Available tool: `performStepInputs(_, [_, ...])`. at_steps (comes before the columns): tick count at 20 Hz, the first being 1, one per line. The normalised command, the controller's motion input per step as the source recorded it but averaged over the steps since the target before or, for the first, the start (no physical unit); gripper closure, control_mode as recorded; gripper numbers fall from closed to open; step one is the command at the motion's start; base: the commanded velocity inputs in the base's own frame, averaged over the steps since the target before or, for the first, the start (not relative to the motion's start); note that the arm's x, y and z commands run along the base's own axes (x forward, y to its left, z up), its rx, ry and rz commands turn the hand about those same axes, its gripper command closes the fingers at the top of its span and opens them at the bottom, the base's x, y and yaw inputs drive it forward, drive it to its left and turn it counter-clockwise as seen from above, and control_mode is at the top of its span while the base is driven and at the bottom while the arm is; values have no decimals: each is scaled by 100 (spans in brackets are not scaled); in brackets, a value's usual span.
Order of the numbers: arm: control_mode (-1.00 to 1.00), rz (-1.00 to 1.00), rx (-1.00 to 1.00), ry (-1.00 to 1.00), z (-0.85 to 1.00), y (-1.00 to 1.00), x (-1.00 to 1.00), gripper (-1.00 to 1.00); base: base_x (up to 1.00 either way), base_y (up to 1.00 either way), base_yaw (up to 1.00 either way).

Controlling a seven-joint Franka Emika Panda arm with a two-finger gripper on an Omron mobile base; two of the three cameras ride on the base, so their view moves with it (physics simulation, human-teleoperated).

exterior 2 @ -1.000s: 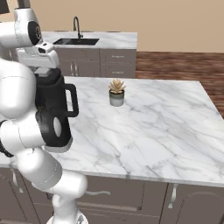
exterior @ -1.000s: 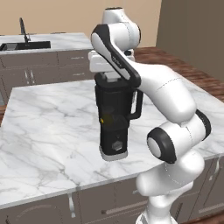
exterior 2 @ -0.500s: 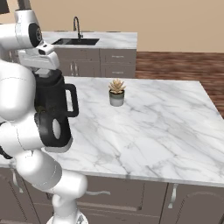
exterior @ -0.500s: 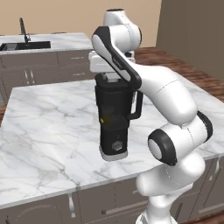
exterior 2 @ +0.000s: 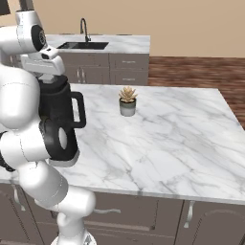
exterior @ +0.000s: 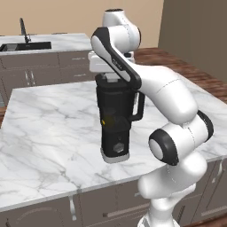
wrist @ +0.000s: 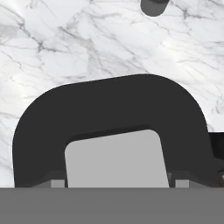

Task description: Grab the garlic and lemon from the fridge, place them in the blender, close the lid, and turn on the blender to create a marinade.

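Blender upright on the marble counter, close to its front edge, handle toward the right end. Yellow patch shows through the dark jar. Lid, black with grey square centre, directly under the hand, on the jar's top. Claw state: cannot tell, fingers hidden. Small potted succulent mid-counter, well apart from the blender.

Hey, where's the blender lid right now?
The lid sits on top of the blender at the near edge of the marble island, directly under the hand; the hand view looks straight down on its grey square centre.
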Motion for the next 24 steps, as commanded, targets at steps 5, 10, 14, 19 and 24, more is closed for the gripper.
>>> performStepInputs(5, [-100, 4, -5, 0, -25, -20, -17, 100, 0, 0, 0])
performStepInputs(10, [-100, 10, 0, -2, -12, -32, 0, 100, 0, 0, 0])
performStepInputs(14, [-100, 1, 0, 0, 0, 0, 0, 100, 0, 0, 0])
performStepInputs(19, [-100, 2, 0, 0, -1, 4, 2, 100, 0, 0, 0])
performStepInputs(24, [-100, 1, 0, 5, -11, 15, -9, 100, 0, 0, 0])
